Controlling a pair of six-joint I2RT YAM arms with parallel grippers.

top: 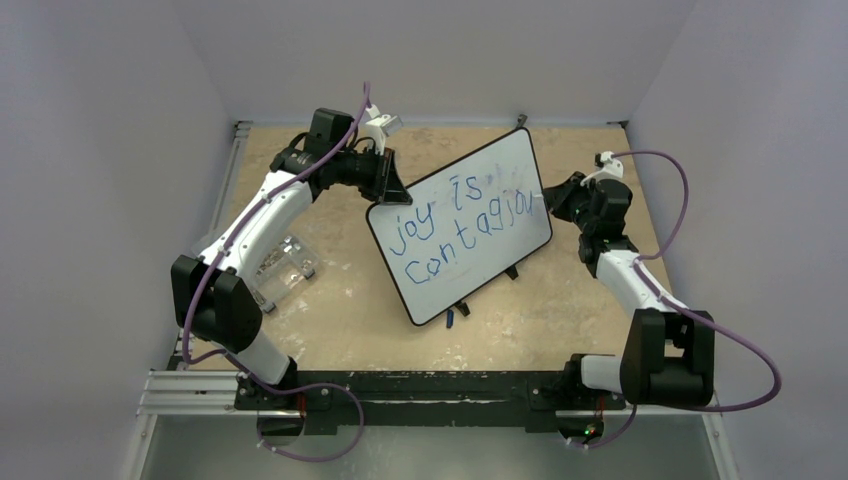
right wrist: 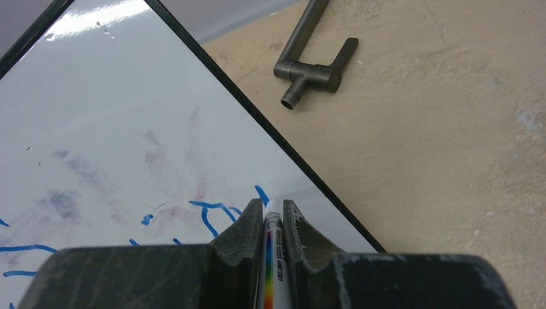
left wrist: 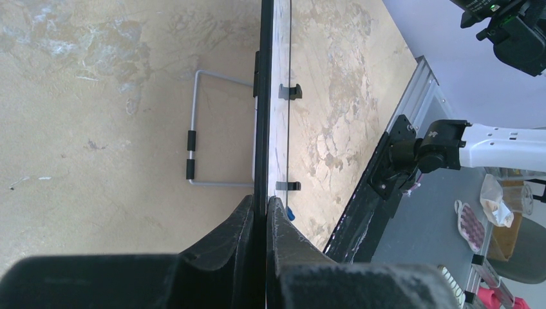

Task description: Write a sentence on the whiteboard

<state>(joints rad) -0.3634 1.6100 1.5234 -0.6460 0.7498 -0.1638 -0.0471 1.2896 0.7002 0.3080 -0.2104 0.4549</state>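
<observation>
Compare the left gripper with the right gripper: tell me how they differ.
The left gripper clamps the edge of the whiteboard; the right gripper clamps a marker. The left gripper sits at the board's left corner; the right gripper at its right edge, marker tip at the board. Both are shut, with dark fingers.

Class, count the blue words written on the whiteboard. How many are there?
3. "joy" starts the upper line, "is" follows it, and "contagiou" fills the lower line of the whiteboard; its last letter is hidden or unwritten at the right gripper.
</observation>
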